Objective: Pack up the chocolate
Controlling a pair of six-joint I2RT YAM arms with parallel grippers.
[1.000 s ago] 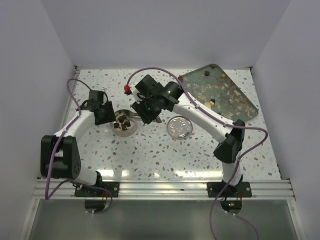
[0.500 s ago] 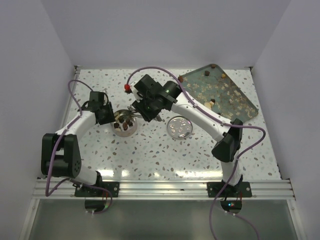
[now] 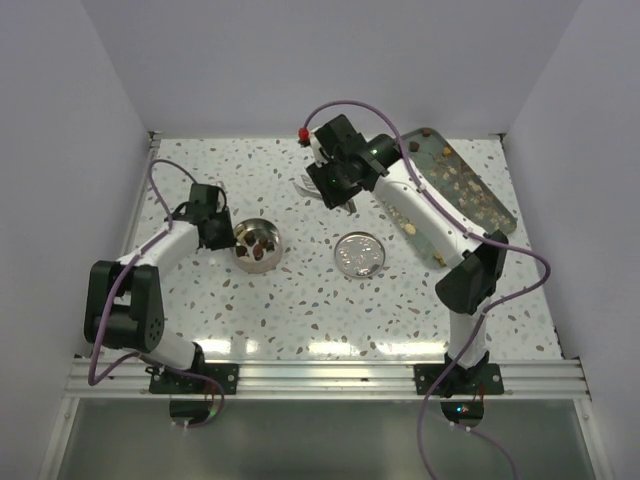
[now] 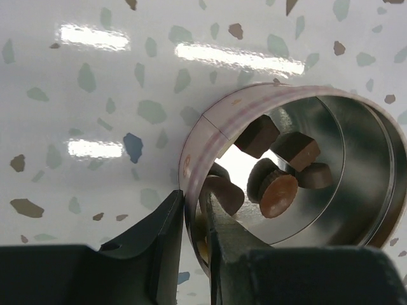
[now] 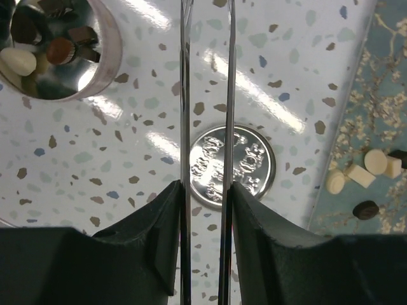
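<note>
The round metal tin (image 3: 257,245) holds several chocolate lumps (image 4: 280,189), mostly dark brown, one cream (image 5: 17,61). My left gripper (image 3: 228,238) is shut on the tin's left rim (image 4: 198,143), one finger outside and one inside. My right gripper (image 3: 326,186) is shut on a pair of metal tongs (image 5: 185,95). It holds them above the table behind the tin and the lid; their tips are out of the right wrist view. More chocolate pieces (image 5: 362,170) lie on the patterned tray (image 3: 470,200).
The embossed tin lid (image 3: 359,255) lies flat on the terrazzo table right of the tin, also in the right wrist view (image 5: 251,166). The tray (image 5: 381,89) sits at the back right. White walls enclose the table.
My right arm has moved away from over the tin and swung back and right with the tongs. My left gripper has closed on the tin's rim.
</note>
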